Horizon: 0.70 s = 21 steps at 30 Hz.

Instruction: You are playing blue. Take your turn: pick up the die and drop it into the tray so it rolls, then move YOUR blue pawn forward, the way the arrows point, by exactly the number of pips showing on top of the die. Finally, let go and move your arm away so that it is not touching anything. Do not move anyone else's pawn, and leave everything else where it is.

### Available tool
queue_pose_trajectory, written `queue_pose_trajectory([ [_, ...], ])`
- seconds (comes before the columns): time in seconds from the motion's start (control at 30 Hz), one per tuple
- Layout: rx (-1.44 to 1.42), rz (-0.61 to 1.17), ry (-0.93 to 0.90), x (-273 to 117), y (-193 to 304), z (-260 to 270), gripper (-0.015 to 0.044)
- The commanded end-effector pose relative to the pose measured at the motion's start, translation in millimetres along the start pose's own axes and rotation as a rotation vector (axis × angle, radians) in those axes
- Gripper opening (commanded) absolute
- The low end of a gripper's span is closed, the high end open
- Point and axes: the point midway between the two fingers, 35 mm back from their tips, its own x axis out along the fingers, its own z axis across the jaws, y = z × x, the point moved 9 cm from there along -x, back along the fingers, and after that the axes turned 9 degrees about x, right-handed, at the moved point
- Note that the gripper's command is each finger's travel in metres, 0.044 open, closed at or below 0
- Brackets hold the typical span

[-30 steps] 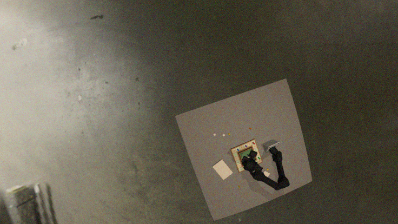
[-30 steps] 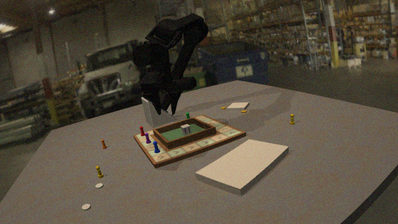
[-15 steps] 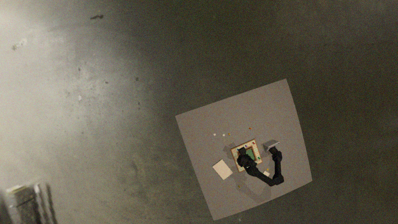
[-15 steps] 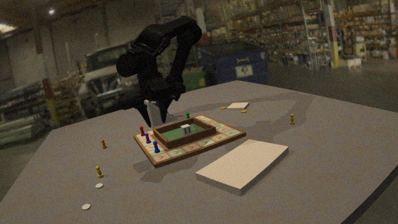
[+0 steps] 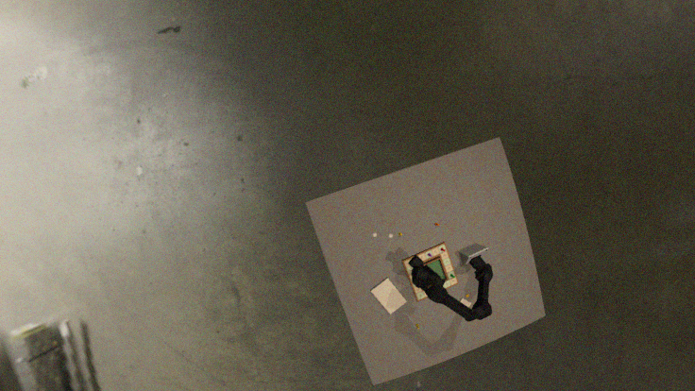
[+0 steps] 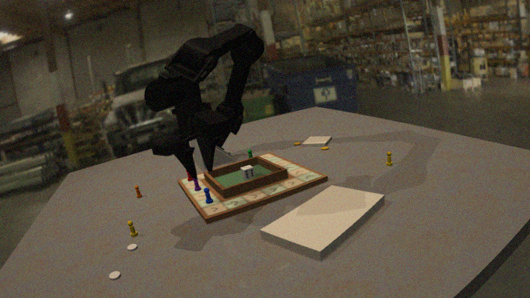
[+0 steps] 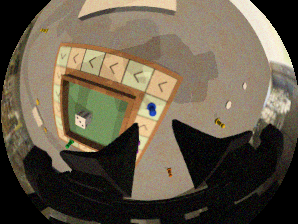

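Note:
The blue pawn (image 6: 208, 196) (image 7: 152, 109) stands upright on the square next to the board's corner square. My gripper (image 6: 203, 173) (image 7: 154, 124) is part open and empty, its fingertips above the board's pawn edge, close to the purple pawn (image 6: 196, 186) (image 5: 429, 254). The arm hides the blue pawn in the top view. The die (image 6: 247, 171) (image 7: 82, 119) rests in the green-floored tray (image 6: 255, 188) (image 7: 100, 100). A side face shows six pips in the exterior view; its top count is too blurred to read. The board (image 6: 274, 191) (image 7: 114, 67) has arrow squares.
A red pawn (image 5: 442, 249) (image 6: 189, 178) and a green pawn (image 5: 451, 275) (image 6: 250, 153) stand on the board. A cream slab (image 5: 388, 296) (image 6: 322, 218) lies beside it. A grey upright panel (image 5: 473, 252) stands near the arm's base. Orange and yellow pawns and small discs lie around.

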Motion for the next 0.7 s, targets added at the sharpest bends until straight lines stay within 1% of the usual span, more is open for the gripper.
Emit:
queue_pose_trajectory([
  [0.0, -0.009, 0.000, -0.006, 13, 0, 0, 0.0200],
  [0.67, -0.009, -0.001, -0.007, 41, 0, 0, 0.0200],
])
